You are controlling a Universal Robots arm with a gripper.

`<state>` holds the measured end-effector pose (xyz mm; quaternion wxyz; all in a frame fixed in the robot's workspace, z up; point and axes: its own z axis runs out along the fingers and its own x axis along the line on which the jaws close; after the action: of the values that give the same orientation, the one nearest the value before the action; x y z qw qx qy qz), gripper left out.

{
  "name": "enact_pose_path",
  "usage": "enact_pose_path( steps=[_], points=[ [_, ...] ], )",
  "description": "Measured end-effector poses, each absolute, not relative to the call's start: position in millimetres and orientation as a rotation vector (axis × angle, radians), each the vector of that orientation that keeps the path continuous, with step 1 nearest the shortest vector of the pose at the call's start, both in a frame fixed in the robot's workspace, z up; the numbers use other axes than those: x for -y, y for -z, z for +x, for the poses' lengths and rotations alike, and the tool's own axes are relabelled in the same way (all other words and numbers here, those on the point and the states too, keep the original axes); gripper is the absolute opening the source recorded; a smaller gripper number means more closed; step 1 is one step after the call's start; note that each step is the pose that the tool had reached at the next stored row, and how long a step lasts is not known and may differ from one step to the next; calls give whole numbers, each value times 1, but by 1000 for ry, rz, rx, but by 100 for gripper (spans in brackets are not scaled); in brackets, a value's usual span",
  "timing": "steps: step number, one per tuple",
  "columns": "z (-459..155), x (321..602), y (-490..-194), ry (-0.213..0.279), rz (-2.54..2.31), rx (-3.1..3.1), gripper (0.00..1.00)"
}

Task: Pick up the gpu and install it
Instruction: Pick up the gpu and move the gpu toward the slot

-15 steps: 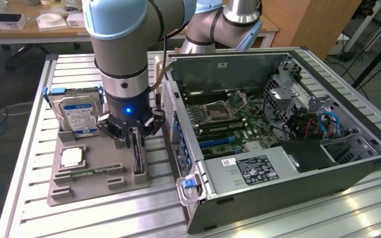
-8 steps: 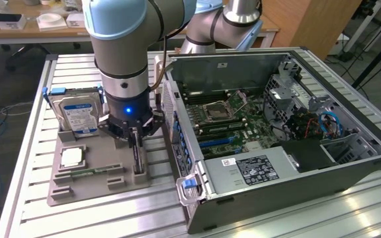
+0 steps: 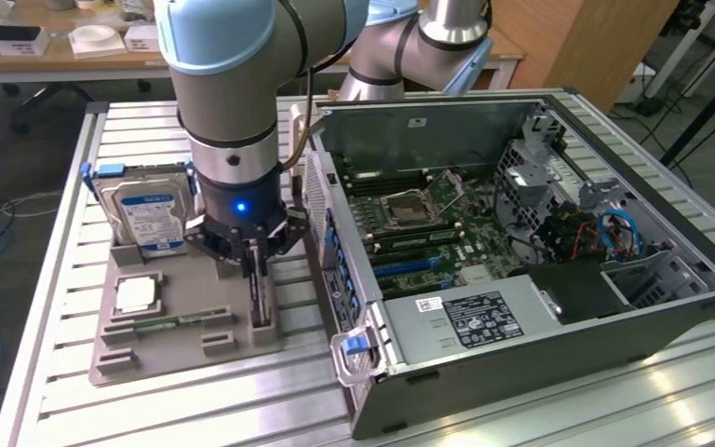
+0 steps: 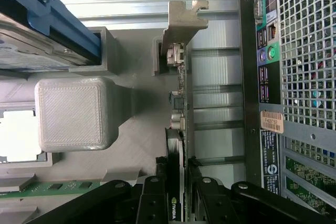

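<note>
**Jaws closed on the gpu in its holder**

The gripper (image 4: pixel 177 165) stood directly over the gpu (image 4: pixel 179 129), its 2 fingers (image 4: pixel 159 179) pinching the card's upper edge from either face. The card stood on edge in a slot of the grey holder tray (image 3: pixel 183 352). Its long axis ran away from the jaws to the pale bracket (image 4: pixel 185 18), parallel to the rear panel (image 4: pixel 310 77) of the open computer case (image 3: pixel 519 358) just beside it.

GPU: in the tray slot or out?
In. The gpu stands on edge in a slot of the gray tray, outside the computer case; the gripper is down over one end.
</note>
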<state>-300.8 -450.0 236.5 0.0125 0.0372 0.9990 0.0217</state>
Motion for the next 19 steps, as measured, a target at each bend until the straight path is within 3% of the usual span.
enact_pose_path(
  steps=[19],
  points=[
    [-301, 450, -242, -68, 116, -3114, 26]
  ],
)
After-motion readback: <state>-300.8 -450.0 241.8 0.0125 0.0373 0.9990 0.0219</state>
